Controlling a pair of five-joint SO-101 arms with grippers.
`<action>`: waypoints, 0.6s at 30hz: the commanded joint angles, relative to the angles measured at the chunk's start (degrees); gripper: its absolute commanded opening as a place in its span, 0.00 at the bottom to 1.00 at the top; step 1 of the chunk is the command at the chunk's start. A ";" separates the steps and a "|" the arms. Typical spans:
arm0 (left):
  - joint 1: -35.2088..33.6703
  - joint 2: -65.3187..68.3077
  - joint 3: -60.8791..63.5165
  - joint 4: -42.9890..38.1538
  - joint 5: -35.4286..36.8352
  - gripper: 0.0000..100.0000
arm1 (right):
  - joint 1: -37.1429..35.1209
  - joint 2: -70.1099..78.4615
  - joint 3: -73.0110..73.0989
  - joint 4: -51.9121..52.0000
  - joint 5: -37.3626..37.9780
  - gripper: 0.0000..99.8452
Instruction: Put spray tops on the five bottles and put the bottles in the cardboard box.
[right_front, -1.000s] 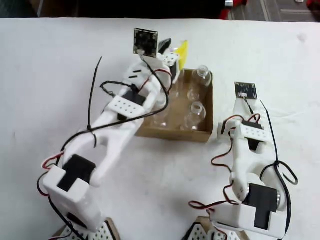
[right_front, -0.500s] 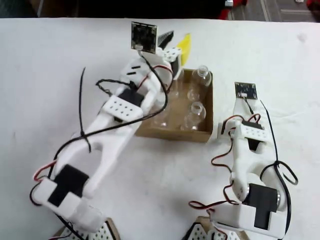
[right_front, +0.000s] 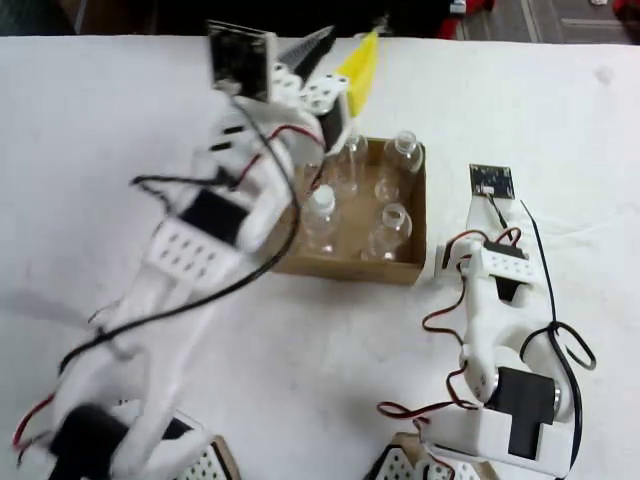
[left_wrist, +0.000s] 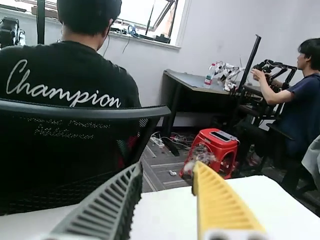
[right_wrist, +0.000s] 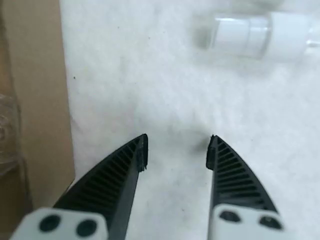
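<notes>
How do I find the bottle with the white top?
Find the brown cardboard box in the middle of the white table. Inside, look along the wall nearest the robot, at the corner by the left arm. That bottle has a white top; the other bottles show none.

cardboard box: brown, open-topped, flat on table | bottles: clear plastic, four visible, upright inside box | capped bottle: white top on neck | spray top: white, lying on its side on table near box
</notes>
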 joint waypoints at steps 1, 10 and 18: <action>-1.27 -14.90 -2.73 16.62 -0.18 0.15 | -0.13 -0.48 -2.37 -0.57 0.53 0.18; -22.02 -29.49 -2.02 49.58 -0.70 0.15 | 1.10 -0.92 -2.37 -0.31 0.18 0.17; -35.03 -30.20 13.98 56.79 -0.62 0.15 | 1.54 -1.01 -2.81 0.75 0.44 0.17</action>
